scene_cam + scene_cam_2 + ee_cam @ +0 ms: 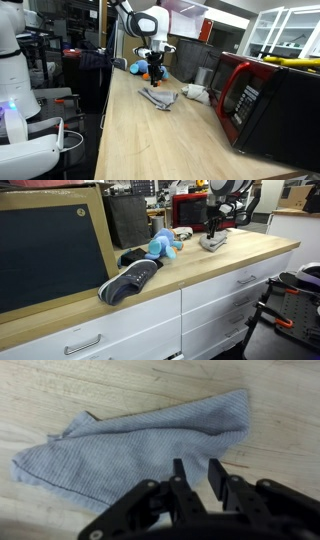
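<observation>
A grey cloth [140, 445] lies spread and a little rumpled on the wooden countertop [280, 450]. It shows in both exterior views [158, 97] [213, 242]. My gripper [197, 465] hangs just above the cloth's edge, where cloth meets bare wood. Its fingers are drawn almost together with a narrow gap, and nothing is between them. The gripper also shows in both exterior views [153, 72] [211, 230], pointing down over the cloth.
A blue plush toy [160, 246] [138, 67] lies beyond the cloth. A dark shoe [130, 280] lies at the counter's edge by a blackboard [50, 250]. A red microwave [260, 100] and a white object [196, 92] stand beside the cloth.
</observation>
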Tool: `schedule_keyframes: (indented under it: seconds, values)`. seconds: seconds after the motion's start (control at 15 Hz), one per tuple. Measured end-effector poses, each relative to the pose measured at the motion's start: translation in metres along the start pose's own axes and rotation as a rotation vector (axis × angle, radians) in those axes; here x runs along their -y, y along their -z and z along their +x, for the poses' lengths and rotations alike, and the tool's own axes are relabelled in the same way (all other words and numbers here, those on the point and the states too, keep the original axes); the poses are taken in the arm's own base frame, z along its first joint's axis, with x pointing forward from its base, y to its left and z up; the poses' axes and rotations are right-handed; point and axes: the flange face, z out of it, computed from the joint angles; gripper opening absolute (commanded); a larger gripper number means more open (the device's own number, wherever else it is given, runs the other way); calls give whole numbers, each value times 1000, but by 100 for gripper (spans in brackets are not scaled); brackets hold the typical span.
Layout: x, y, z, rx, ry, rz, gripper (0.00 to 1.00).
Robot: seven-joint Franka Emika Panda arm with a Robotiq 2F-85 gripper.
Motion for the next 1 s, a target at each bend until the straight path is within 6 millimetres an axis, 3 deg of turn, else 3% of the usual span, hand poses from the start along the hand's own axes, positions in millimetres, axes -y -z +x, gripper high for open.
schedule_keyframes:
  seconds: [0.33, 0.6, 1.0]
  values:
    - [0, 56, 1, 37, -1, 16, 99]
    - [10, 83, 5, 125, 22, 23, 100]
    - [12, 103, 9, 195, 28, 27, 100]
